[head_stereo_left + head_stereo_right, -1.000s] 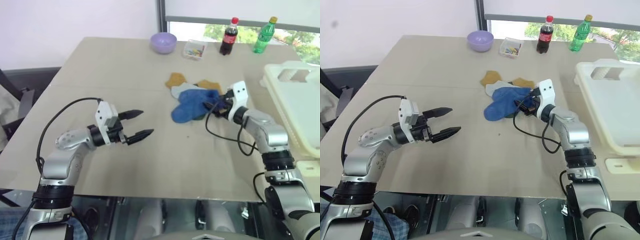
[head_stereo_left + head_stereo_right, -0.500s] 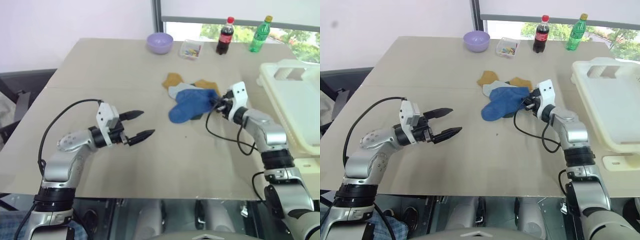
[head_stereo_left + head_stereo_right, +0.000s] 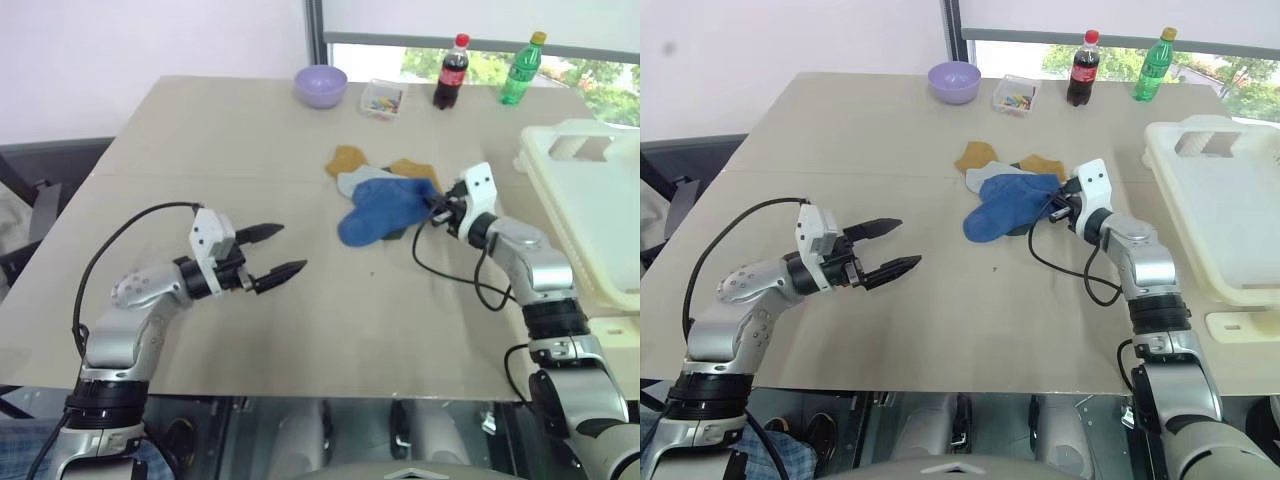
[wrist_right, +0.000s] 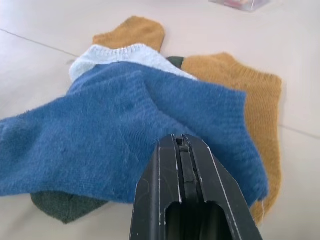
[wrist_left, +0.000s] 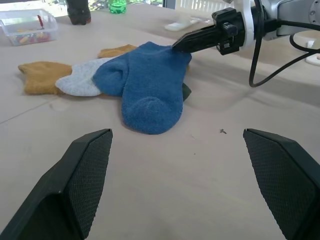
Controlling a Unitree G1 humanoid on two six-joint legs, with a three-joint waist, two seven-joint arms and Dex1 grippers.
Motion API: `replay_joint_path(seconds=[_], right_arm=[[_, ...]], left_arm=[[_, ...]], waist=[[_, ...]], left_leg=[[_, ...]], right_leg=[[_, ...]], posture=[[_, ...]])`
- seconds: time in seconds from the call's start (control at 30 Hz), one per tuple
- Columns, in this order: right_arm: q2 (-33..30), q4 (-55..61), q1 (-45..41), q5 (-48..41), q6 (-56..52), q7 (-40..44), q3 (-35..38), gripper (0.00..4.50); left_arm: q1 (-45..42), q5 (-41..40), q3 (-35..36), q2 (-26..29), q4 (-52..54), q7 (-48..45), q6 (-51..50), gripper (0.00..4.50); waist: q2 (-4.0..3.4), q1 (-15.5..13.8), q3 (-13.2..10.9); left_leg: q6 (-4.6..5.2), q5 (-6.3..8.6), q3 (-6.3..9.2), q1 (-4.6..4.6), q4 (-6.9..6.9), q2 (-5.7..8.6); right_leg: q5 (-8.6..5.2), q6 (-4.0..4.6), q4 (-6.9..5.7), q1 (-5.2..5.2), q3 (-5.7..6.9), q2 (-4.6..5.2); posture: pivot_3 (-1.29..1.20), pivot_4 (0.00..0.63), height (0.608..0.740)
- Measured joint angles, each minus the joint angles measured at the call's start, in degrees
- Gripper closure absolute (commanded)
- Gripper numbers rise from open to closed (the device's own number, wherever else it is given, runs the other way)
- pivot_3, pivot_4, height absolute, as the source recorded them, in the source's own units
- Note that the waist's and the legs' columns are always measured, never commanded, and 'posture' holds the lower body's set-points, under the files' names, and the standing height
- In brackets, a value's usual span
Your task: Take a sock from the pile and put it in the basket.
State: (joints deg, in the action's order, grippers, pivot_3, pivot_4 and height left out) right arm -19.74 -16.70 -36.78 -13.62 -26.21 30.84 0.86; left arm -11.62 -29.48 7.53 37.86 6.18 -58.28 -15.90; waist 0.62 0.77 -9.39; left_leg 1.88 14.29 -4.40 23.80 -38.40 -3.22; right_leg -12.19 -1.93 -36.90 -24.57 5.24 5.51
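So the right gripper [image 3: 436, 207] has its two black fingers pressed flat together, right at the cuff edge of the blue sock [image 3: 380, 209]. In the right wrist view the tips sit at the hem of the blue fabric, but I honestly can't tell if there's any cloth actually caught between them or if they just snapped together on top of it. Looks like a grab attempt at the open end of the sock, which makes sense since that edge is the bit nearest the arm and sticks up a little.

The blue sock is lying on top of the pile [image 3: 375, 185], draped over a pale grey-white sock [image 3: 357, 181], two mustard-yellow socks [image 3: 349, 159] and a dark green one peeking out underneath. Being on top, it's the easy pick, nothing has to be dug out.

The basket [image 3: 598, 217], cream-white plastic, sits off to the robot's right at the table edge, near the right arm, so the carry should be short, I'd guess.

The left gripper [image 3: 272, 251] is spread wide and hovers over bare table [image 3: 200, 130], well apart from the socks. Seems parked out of the way.

Next bit is opening the right gripper again, still down at the sock.
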Motion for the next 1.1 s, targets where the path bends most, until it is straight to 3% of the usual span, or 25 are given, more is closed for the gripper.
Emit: replay_joint_path(seconds=[0.13, 0.27, 0.6, 0.77, 0.9, 1.1], right_arm=[[-0.04, -0.60, 0.00, 1.49, 0.35, 0.04, -0.44, 4.44], [-0.06, -1.36, 0.05, 1.87, 0.15, 0.93, -0.94, 3.05], [0.61, -2.99, 0.02, 3.43, 1.42, 0.58, -1.17, 3.05], [0.86, -3.72, -0.01, 3.37, 2.60, 0.75, -1.00, 4.39], [1.11, -2.58, 0.06, 2.99, 2.35, 1.21, -1.00, 4.39], [1.37, 10.86, 3.83, -0.92, -4.50, 1.69, -1.03, 4.39]], left_arm=[[0.07, 0.01, 0.00, -0.01, 0.00, 0.02, 0.00, 0.00], [0.07, 0.01, 0.00, -0.02, 0.00, 0.06, 0.00, 0.00], [0.15, 0.03, 0.00, -0.01, 0.00, 0.61, 0.00, 0.00], [0.71, 0.03, 0.03, 0.00, 0.02, 0.61, 0.03, 0.00], [0.87, 0.04, 0.06, 0.01, 0.02, 0.60, 0.06, 0.00], [1.43, 0.04, 0.60, 0.01, 0.38, 0.68, 0.06, 0.00]], waist=[[0.00, 0.01, 0.00], [0.00, 0.01, 0.00], [0.00, 0.02, 0.00], [0.00, 0.02, 0.00], [0.00, 0.02, 0.00], [-0.01, -0.03, 0.00]], left_leg=[[0.00, 0.00, 0.00, 0.00, 0.00, 0.00], [0.00, 0.00, 0.00, 0.00, 0.00, 0.00], [0.00, 0.00, 0.00, 0.00, 0.00, 0.00], [-0.01, 0.00, 0.00, 0.00, 0.00, 0.00], [0.00, 0.00, 0.00, 0.00, 0.00, -0.01], [-0.01, 0.00, 0.01, 0.02, 0.02, -0.02]], right_leg=[[0.00, 0.00, 0.00, 0.00, 0.00, 0.00], [0.00, 0.00, 0.00, 0.00, 0.00, 0.00], [0.00, 0.00, 0.00, 0.00, 0.00, 0.00], [0.00, 0.00, 0.00, 0.00, 0.00, 0.00], [0.00, 0.00, 0.00, 0.00, 0.00, 0.00], [0.00, 0.00, 0.00, -0.02, 0.00, -0.01]], posture=[[0.00, 0.150, 0.736], [0.00, 0.150, 0.736], [0.00, 0.150, 0.736], [0.00, 0.150, 0.736], [0.00, 0.150, 0.736], [0.00, 0.150, 0.736]])
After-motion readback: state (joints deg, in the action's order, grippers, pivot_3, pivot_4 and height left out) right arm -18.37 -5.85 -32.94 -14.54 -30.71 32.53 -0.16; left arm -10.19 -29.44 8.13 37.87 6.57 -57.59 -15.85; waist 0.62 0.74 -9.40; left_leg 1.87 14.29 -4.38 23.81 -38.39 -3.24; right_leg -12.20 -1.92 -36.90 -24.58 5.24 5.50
